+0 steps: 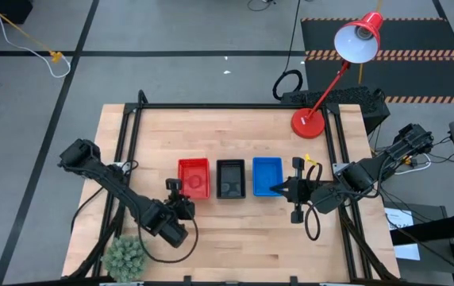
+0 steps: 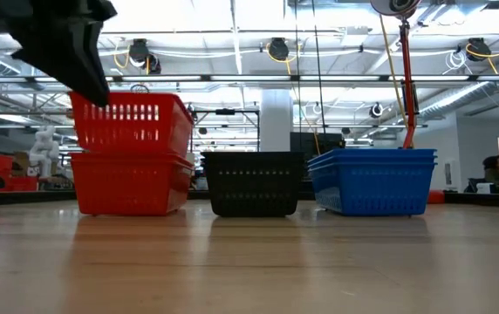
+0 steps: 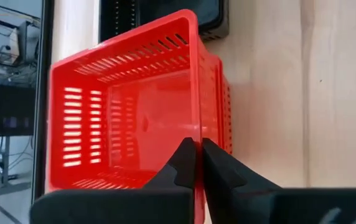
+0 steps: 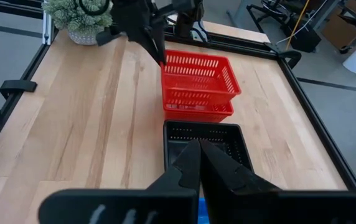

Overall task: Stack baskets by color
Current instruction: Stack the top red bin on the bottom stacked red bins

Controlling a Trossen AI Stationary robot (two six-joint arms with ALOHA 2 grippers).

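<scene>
Three rows on the counter point(image 1: 235, 131): red stack point(image 1: 194, 178) toward the left arm, black stack point(image 1: 230, 179) in the middle, blue stack point(image 1: 267, 176) toward the right arm. In the low view, top red basket point(image 2: 132, 122) riding high and slightly tilted over the lower red baskets point(image 2: 130, 181), not seated down into them. Left gripper point(image 3: 198, 163) pinched shut on the thin near wall of that top red basket, fingers closed with the red rim between them. Right gripper point(image 4: 198, 160) closed on nothing, hovering just beside the blue stack and looking across the black one. Black and blue stacks appearing nested and level; count in the black stack hard to tell from here, possibly three.

Step in hand, as a guess: seating the last red basket.

Risks from here:
- Letting go while the basket sits cocked: jammed on a corner, or tipped off toward the black stack.
- Pushing down off-centre by one wall: whole red stack skidding or rocking on the smooth wood.
- Thin mesh wall flexing in the pinch, slipping out before the basket is square.
- Closed fingers snagging a perforation on the way out, lifting the basket again.
</scene>
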